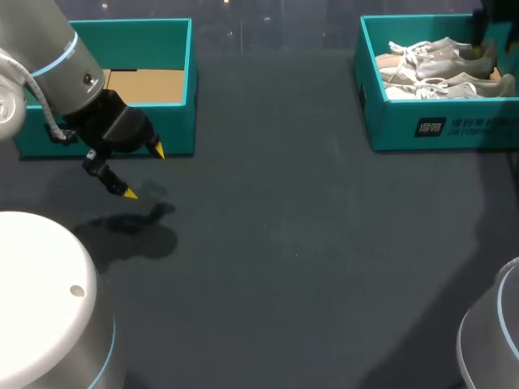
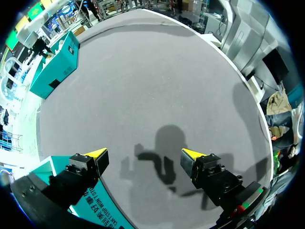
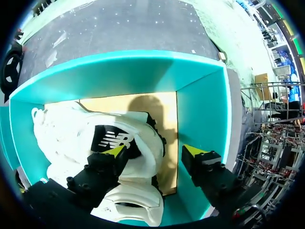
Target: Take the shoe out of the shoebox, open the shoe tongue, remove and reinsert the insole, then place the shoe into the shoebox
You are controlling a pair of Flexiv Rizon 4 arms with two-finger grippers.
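A brown-floored teal box [image 1: 180,121] stands on the dark table [image 1: 284,243].

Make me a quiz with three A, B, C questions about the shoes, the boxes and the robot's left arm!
1. Where are the shoes? A) in the left box B) in the right box C) on the table
2. What colour are the two boxes? A) red B) teal C) white
3. How are the left arm's jaws? A) shut on a shoe B) shut on a box C) open, empty
Answers: B, they lie inside it; B, both walls are teal; C, yellow tips stand apart over bare table.
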